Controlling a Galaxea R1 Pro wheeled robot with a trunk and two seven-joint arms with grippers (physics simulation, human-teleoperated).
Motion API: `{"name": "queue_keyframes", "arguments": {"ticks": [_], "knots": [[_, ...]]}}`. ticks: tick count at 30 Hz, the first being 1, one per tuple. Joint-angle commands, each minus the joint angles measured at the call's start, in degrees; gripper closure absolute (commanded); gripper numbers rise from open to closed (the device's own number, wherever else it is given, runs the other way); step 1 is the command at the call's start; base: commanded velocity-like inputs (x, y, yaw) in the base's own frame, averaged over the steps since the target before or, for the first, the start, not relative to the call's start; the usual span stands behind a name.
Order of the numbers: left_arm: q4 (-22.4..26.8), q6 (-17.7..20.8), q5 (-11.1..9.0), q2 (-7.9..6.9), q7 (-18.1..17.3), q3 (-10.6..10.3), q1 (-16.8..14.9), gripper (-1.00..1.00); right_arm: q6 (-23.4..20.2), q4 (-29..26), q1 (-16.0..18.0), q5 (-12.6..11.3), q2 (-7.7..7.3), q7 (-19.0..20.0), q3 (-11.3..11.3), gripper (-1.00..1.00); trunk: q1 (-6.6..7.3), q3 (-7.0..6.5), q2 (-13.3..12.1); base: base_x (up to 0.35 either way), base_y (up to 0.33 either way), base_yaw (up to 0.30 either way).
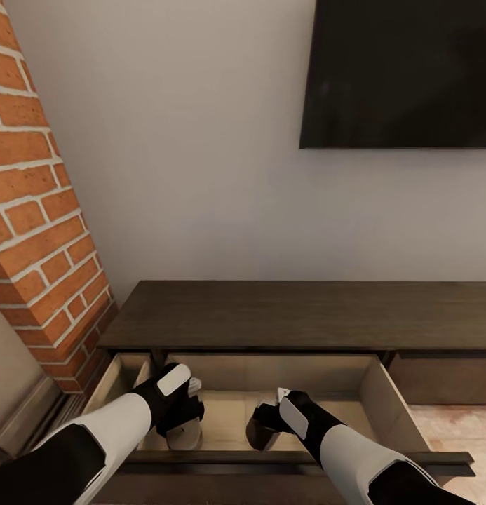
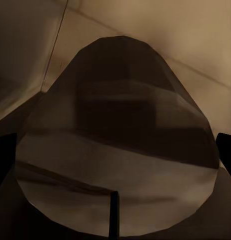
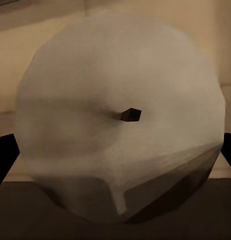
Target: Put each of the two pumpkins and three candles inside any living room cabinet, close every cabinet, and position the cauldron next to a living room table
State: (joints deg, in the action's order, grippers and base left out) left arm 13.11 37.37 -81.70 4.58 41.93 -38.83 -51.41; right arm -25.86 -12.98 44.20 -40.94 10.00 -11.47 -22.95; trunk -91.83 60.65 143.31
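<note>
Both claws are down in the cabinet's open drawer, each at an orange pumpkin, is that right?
Not pumpkins. The left claw and right claw are in the open drawer, each at a beige candle; the wrist views show them, the left's in shadow.

home living room, brick fireplace (image 1: 39, 210), wall-mounted tv (image 1: 400, 73), low cabinet (image 1: 299, 315)

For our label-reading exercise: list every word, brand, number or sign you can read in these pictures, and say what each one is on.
None: no readable text anywhere.
TV: blank black screen, no brand mark.
Cabinet and its open drawer: plain wood, no labels.
Candles: plain, unmarked.
Brick wall: no signs.
</note>
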Motion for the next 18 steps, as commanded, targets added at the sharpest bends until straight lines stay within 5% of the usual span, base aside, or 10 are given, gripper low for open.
{"name": "queue_keyframes", "arguments": {"ticks": [1,5,18], "knots": [[0.0,0.0,0.1,0.04,0.0,0.0,0.0,1.00,0.0,0.0,0.0,0.0,0.00,0.2,0.0,1.00,-0.02,0.23,0.0,0.000,0.000,0.000],[0.1,0.0,0.0,0.05,0.0,0.1,0.0,1.00,0.1,-0.1,0.0,0.0,0.00,0.4,0.0,1.00,-0.12,1.11,0.1,0.000,0.000,0.000],[2.1,0.0,0.0,-0.78,-0.8,0.1,0.0,1.00,0.1,-0.1,0.0,0.0,0.00,0.4,0.0,1.00,-0.12,1.11,0.1,0.032,0.000,0.000]]}}
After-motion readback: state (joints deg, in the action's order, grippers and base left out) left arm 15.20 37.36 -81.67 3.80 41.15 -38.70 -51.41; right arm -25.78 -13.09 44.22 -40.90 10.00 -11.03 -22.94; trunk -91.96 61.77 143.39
